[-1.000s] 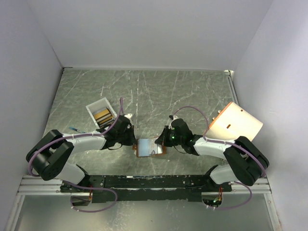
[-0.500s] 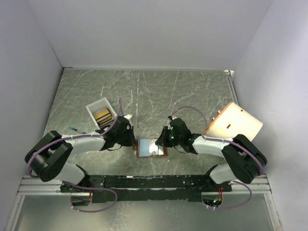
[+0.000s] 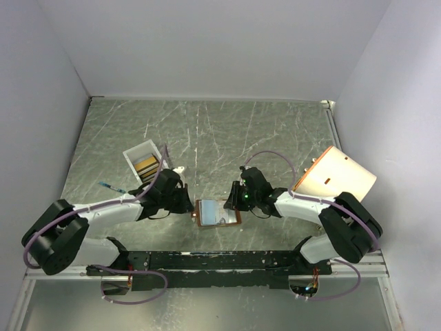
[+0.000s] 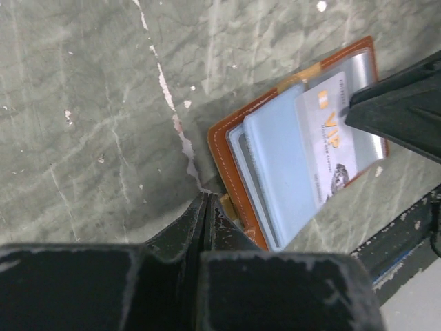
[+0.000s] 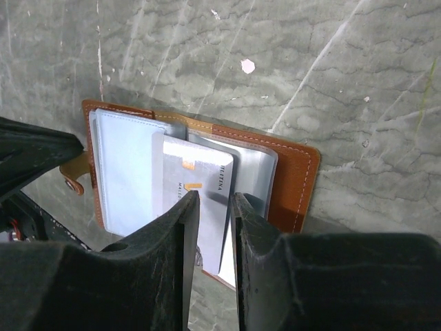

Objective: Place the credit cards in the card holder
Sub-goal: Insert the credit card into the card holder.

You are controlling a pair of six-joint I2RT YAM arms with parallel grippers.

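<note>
**Wallet open on the marble, one card sitting in it**

Green-grey marbled table [image 3: 275,131], white walls all round, and two containers to look at. Far left, the white tray [image 3: 133,155] holds a stack of credit cards [image 3: 147,165] standing on edge, gold-yellow ones and dark ones packed side by side. Over on the right a big cream box [image 3: 337,176] with an orange rim lies tipped on its side, well apart from the action.

Now the centre, near the arm bases: the card holder [image 3: 217,212] lies open flat on the table between the two wrists. Brown leather with orange-brown edges and pale stitching, blue-grey clear sleeves fanned out inside, and a snap tab poking from one end. Lying across those sleeves is a pale card [image 5: 196,176] with a gold mark and VIP lettering; how deep it sits in a sleeve I can't make out.

Right gripper [image 5: 213,198] hangs over that card's end with its fingers a narrow gap apart, nothing clamped. Left gripper [image 4: 205,207] has its fingers pressed tight together, tips right at the holder's edge by the tab; whether they pinch the leather, can't tell.
</note>
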